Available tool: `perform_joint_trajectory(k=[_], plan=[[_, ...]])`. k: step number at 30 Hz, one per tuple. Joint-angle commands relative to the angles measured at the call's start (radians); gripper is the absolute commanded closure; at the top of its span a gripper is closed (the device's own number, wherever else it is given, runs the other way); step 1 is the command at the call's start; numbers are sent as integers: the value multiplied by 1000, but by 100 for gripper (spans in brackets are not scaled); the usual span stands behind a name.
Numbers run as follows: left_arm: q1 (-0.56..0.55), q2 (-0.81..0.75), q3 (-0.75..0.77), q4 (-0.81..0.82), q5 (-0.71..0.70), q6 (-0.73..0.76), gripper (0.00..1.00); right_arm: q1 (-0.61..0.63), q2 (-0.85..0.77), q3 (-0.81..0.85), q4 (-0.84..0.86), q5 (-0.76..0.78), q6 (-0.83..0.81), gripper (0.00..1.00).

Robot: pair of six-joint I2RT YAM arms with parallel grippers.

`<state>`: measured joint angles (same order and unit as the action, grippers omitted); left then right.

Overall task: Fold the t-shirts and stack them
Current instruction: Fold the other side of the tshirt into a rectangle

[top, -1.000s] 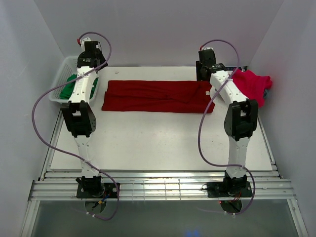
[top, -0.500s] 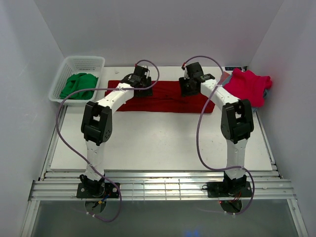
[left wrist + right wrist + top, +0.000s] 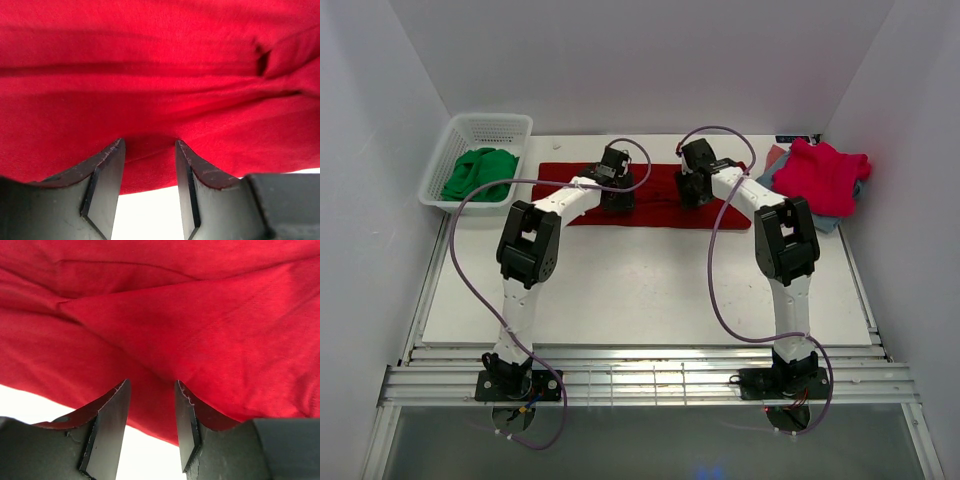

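The dark red t-shirt [image 3: 655, 192] lies as a long folded strip across the back of the table. My left gripper [image 3: 615, 196] is down on its middle left and my right gripper [image 3: 692, 190] on its middle right. In the left wrist view the left gripper [image 3: 149, 143] is open, its tips against the cloth [image 3: 160, 75] just past its near edge. In the right wrist view the right gripper [image 3: 151, 383] is open in the same way on the cloth [image 3: 175, 315]. The pink-red t-shirt [image 3: 820, 175] lies at the back right on grey-blue folded ones [image 3: 827, 222].
A white basket [image 3: 490, 125] with green cloth [image 3: 478, 172] in it stands at the back left. White table [image 3: 640, 280] shows in front of the dark red shirt. The enclosure walls are close on both sides.
Both grippers have swung in from the shirt's two ends to its middle and come down onto the cloth. The shirt has stayed a long strip.
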<state>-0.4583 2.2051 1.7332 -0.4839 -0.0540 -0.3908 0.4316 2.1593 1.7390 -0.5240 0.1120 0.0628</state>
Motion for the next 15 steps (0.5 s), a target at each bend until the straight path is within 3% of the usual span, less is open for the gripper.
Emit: perform_joint_trajectory(k=[1,15], plan=[[-17,2,-18,27,17,12,46,-5,-7,39,12,69,-32,54],[-22,-7,-89,42,-1,18,47,-5,68,70,4,72,-54,60]])
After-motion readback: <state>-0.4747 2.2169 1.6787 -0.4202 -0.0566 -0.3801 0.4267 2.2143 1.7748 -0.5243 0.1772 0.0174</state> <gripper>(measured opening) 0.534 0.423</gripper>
